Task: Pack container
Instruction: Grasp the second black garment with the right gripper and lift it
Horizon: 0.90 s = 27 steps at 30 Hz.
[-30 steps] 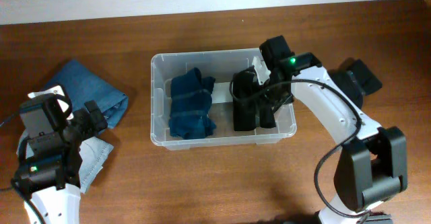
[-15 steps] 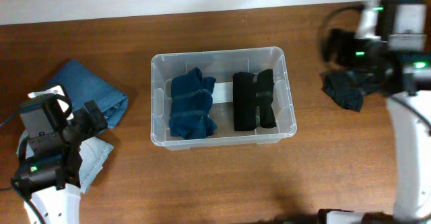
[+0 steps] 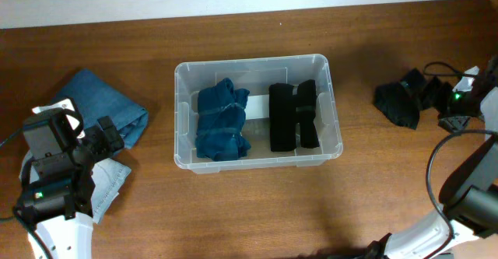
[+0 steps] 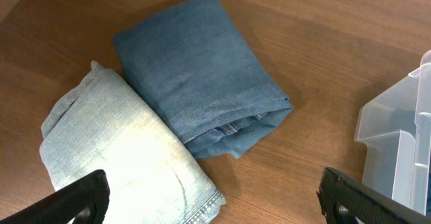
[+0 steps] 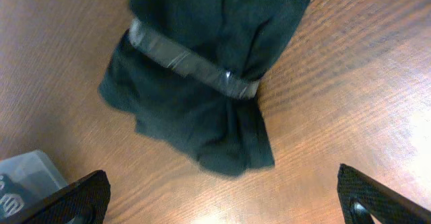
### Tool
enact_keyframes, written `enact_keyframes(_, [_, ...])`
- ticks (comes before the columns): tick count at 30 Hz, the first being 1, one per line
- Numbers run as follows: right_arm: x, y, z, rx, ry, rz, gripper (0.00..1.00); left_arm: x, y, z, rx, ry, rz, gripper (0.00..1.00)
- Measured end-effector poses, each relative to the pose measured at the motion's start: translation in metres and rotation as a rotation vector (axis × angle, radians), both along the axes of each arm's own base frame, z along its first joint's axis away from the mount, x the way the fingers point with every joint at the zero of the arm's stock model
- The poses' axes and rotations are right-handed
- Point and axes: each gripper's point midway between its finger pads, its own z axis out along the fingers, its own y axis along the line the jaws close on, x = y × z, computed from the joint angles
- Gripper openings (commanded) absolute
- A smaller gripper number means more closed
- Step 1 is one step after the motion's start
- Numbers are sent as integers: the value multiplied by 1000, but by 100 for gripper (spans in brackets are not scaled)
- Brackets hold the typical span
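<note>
Overhead view.
- Container [image 3: 249, 61]: centre of the table [image 3: 257, 212], long side running 9 to 3 o'clock. Holds a blue cloth bundle [image 3: 222, 123] in its 9 o'clock half and a black cloth bundle [image 3: 293, 117] in its 3 o'clock half, with a gap between them.
- Dark denim [image 3: 101, 103], folded: toward 9 o'clock, apart from the container. Pale denim [image 3: 109, 185] lies toward 8 o'clock, partly under the left arm.
- Left gripper [image 3: 109, 138]: above the denim. Finger spread cannot be read here.
- Dark bundle [image 3: 397, 103]: on the table at 3 o'clock, well apart from the container.
- Right gripper [image 3: 426, 94]: just beside the dark bundle, on its 3 o'clock side.

Left wrist view.
- Left gripper [image 4: 212, 198]: fingers spread wide at the lower corners, with nothing held.
- Dark denim [image 4: 195, 83] at centre. Pale denim [image 4: 121, 163] touches it at 8 o'clock.
- Container [image 4: 397, 157]: one corner shows at 4 o'clock.

Right wrist view.
- Right gripper [image 5: 222, 197]: fingers spread wide, empty.
- Dark bundle [image 5: 209, 103], cinched by a grey band [image 5: 192, 66]: lies on the table at 12 o'clock.
- Container [image 5: 27, 177]: corner at 8 o'clock.
</note>
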Motion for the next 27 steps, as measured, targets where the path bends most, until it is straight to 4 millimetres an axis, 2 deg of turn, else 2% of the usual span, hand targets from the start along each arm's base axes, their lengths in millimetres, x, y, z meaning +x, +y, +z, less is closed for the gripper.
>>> enact_keyframes(3, [11,2,-11,28,-31,19,80,0,0,0,0,0,0,99])
enact_keyframes(5, [17,5,-16,46,-48,31,77,0,0,0,0,0,0,99])
enact_keyframes(9, [28,13,-29,80,-63,54,80,0,0,0,0,0,0,99])
enact_keyframes(12, [31,19,-43,107,-46,61,89,0,0,0,0,0,0,99])
enact_keyframes(14, [30,21,-52,120,-30,63,92,0,0,0,0,0,0,99])
enact_keyframes(21, [32,20,-52,117,-39,65,90,0,0,0,0,0,0,99])
enact_keyframes(25, [36,17,-54,104,-51,64,45,0,0,0,0,0,0,100])
enact_keyframes(27, [35,17,-61,107,-40,61,34,0,0,0,0,0,0,99])
